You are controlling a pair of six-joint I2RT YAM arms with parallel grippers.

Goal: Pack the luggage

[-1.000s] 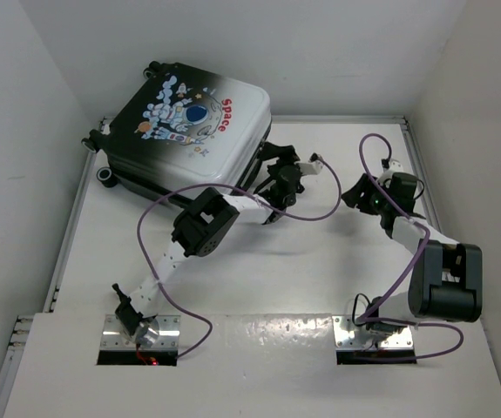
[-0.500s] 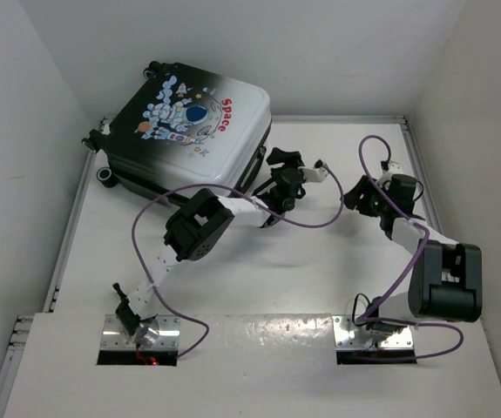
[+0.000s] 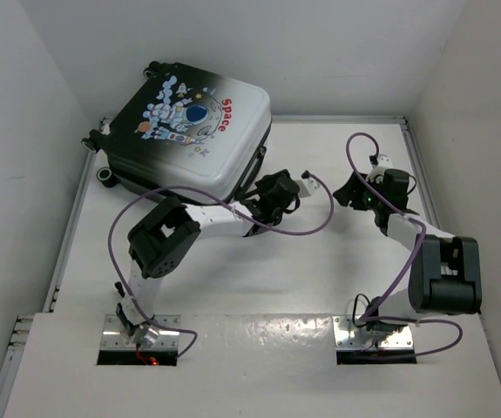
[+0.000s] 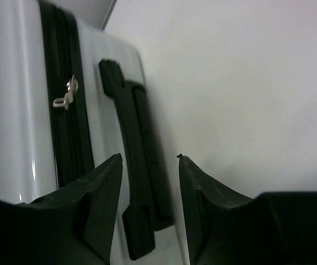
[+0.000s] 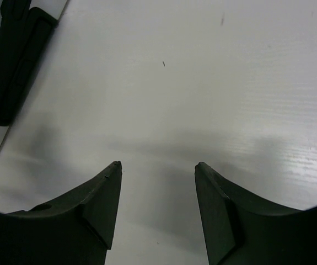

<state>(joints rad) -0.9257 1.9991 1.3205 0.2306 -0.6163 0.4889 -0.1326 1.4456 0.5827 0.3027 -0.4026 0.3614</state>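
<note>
The luggage (image 3: 189,131) lies shut and flat at the table's back left, astronaut print facing up, wheels towards the left wall. My left gripper (image 3: 257,200) is at its right side. In the left wrist view that gripper (image 4: 150,157) stands open, with the black side handle (image 4: 139,165) in the gap between its fingers and no contact visible. A silver zipper pull (image 4: 64,99) hangs on the dark zipper band beside the handle. My right gripper (image 3: 353,192) hovers open over bare table, empty (image 5: 157,164).
The white table (image 3: 320,261) is walled on the left, back and right. Purple cables (image 3: 320,213) loop from both arms above the surface. The luggage handle (image 5: 15,61) shows at the top left of the right wrist view.
My left gripper has moved towards the table's front along the luggage's side and its jaws have narrowed around the handle. The right gripper has shifted slightly left.
</note>
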